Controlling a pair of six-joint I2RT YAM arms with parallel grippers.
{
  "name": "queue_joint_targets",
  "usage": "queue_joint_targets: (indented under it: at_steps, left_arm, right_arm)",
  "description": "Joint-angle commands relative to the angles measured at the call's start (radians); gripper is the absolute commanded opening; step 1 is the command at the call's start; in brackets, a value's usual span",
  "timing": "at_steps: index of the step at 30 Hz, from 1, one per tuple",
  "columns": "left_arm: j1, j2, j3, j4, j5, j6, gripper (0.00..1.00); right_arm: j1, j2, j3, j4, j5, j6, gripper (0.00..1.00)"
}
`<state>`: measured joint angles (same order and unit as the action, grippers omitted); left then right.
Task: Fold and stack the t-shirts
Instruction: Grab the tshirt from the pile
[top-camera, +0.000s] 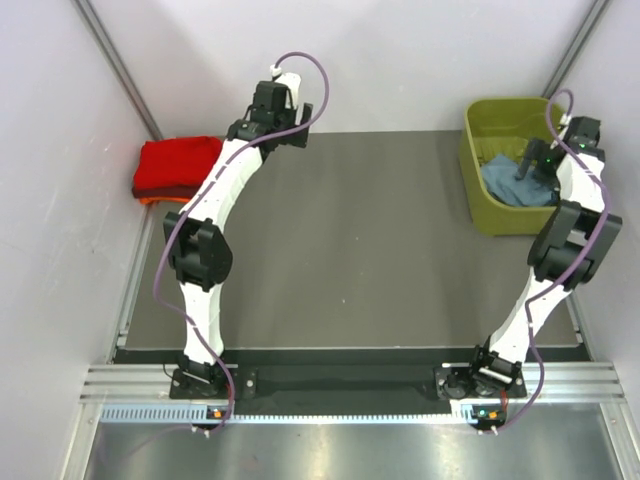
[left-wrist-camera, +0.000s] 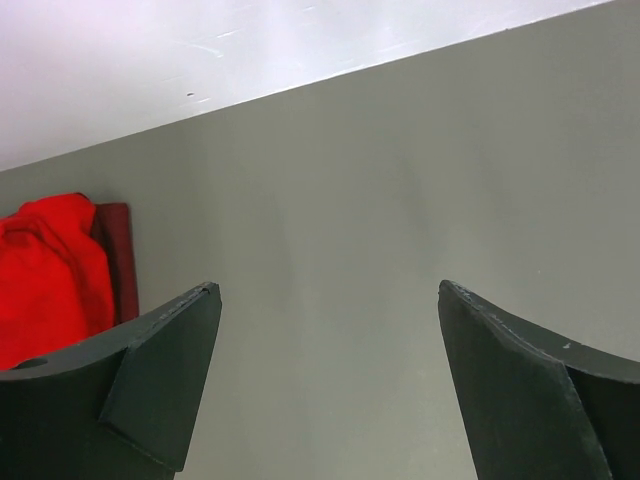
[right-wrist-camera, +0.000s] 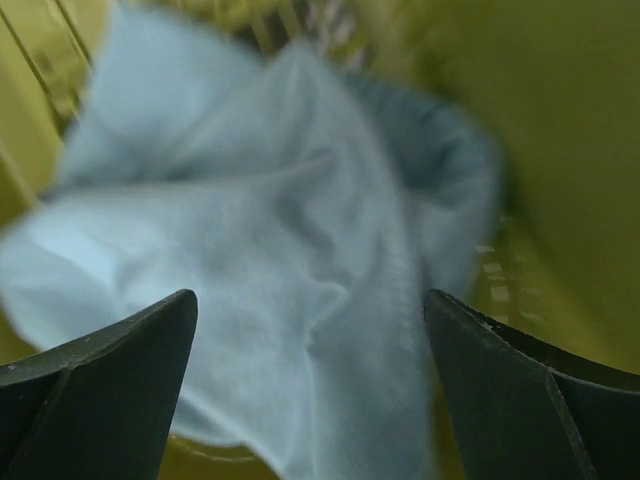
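Far left, folded red t-shirts (top-camera: 177, 168) stacked; just right of them, left gripper (left-wrist-camera: 325, 290) spread wide, empty. In the olive-green basket (top-camera: 497, 218) at right, right gripper (right-wrist-camera: 310, 300) wide over the crumpled grey-blue t-shirt (right-wrist-camera: 260, 240). Best to sink onto a raised fold, pinching cloth only, clear of the basket wall.

Two arms stand on one table (top-camera: 340, 240): the left arm (top-camera: 215, 215) and the right arm (top-camera: 570, 240), with one gripper each, the left gripper (left-wrist-camera: 330, 300) and the right gripper (right-wrist-camera: 310, 305), two fingers (left-wrist-camera: 160, 370) apiece. One basket (top-camera: 480, 195) holds one blue shirt (top-camera: 505, 180). One pile (top-camera: 170, 175) shows three folded layers: one bright red shirt (top-camera: 180, 158), one dark red shirt (left-wrist-camera: 120, 260), one orange shirt (top-camera: 150, 200); whether it hides more cannot be told.
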<state>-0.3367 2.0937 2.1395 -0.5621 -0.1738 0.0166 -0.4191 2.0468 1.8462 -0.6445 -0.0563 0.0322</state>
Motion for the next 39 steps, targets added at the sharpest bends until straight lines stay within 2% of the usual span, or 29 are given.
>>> queue_joint_targets:
  at_steps: [1,8,9,11,12,14,15,18,22,24,28,30,34,39]
  left_arm:
    - [-0.012,0.014,0.039,0.013,-0.012,0.023,0.94]
    - [-0.036,0.029,0.039,0.019,-0.046,0.055,0.94]
    - [-0.039,0.034,0.039,0.021,-0.05,0.057,0.94]
    - [-0.045,0.035,0.037,0.022,-0.07,0.066,0.83]
    - [-0.048,0.034,0.036,0.021,-0.078,0.066,0.8]
    - [-0.048,0.031,0.028,0.021,-0.078,0.065,0.77]
    - [-0.048,0.023,0.017,0.022,-0.081,0.063,0.77]
    - [-0.048,0.009,-0.009,0.025,-0.116,0.062,0.8]
    - [-0.044,-0.033,-0.058,0.042,-0.15,0.091,0.86]
    - [-0.039,-0.055,-0.066,0.03,-0.121,0.098,0.93]
    - [0.033,-0.107,-0.078,-0.024,-0.014,-0.005,0.96]
    - [0.065,-0.148,-0.105,-0.036,0.032,-0.053,0.96]
    - [0.148,-0.236,-0.182,-0.048,0.131,-0.107,0.96]
    - [0.183,-0.391,-0.361,0.005,0.16,-0.133,0.96]
  right_arm:
    - [0.014,0.032,0.018,-0.03,-0.089,-0.025,0.97]
    - [0.017,0.125,0.001,-0.027,-0.114,-0.025,0.98]
    - [0.019,0.134,0.005,-0.026,-0.116,-0.025,0.92]
    - [0.02,0.15,0.019,-0.027,-0.125,-0.071,0.74]
    - [0.023,0.144,0.022,-0.027,-0.129,-0.087,0.4]
    - [0.029,0.125,0.022,-0.029,-0.129,-0.098,0.19]
    - [0.034,0.113,0.025,-0.029,-0.126,-0.103,0.0]
    - [0.052,0.043,0.041,-0.024,-0.1,-0.104,0.0]
    - [0.121,-0.156,0.059,0.017,-0.07,-0.164,0.0]
    - [0.16,-0.241,0.047,0.049,-0.051,-0.196,0.0]
    - [0.3,-0.451,0.034,0.1,-0.027,-0.291,0.0]
    - [0.351,-0.499,0.054,0.077,-0.022,-0.307,0.0]
    - [0.527,-0.542,0.209,-0.057,-0.03,-0.315,0.0]
    - [0.684,-0.565,0.298,-0.153,-0.037,-0.282,0.01]
